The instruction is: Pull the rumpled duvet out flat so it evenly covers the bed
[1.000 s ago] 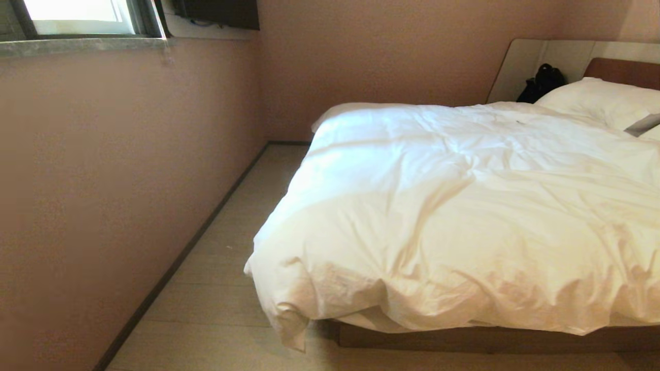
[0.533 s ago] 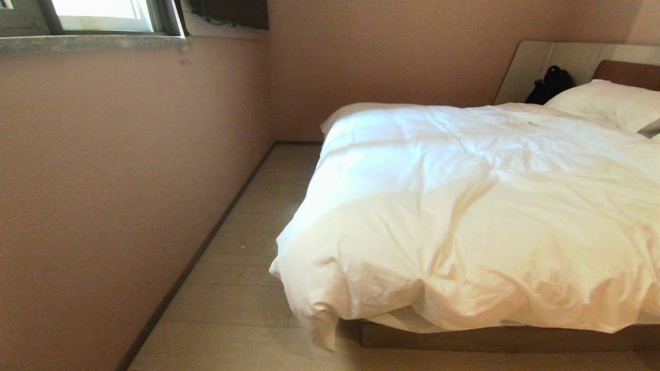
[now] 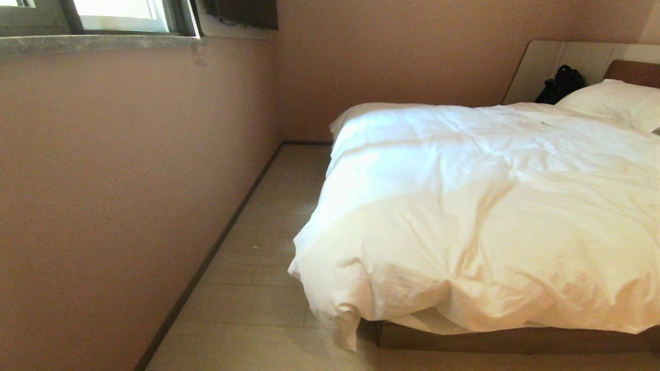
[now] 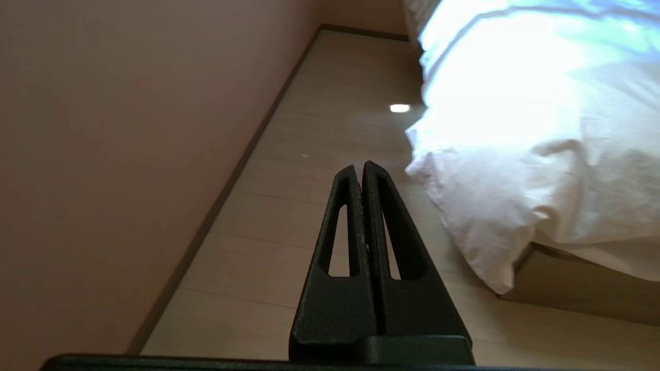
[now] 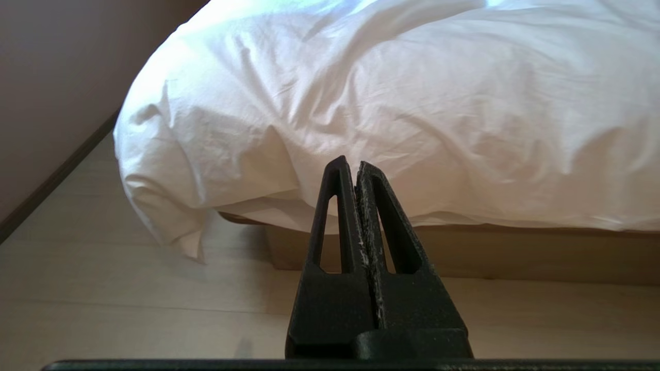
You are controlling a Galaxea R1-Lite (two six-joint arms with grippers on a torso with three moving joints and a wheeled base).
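the duvet is spread over most of the bed, puffy and wrinkled, with its near edge bunched up and hung over the foot so only a strip of the brown base is seen underneath. one corner is drooped down at the foot corner nearest the wall, almost to the floor. a pillow is seen at the far end by the headboard, and something black is parked behind it. the left gripper is held clenched with nothing in it, out over the floor beside that hanging corner, clear of the fabric. the right gripper is clenched too, empty, pointed at the foot of the bed, not touching the duvet.
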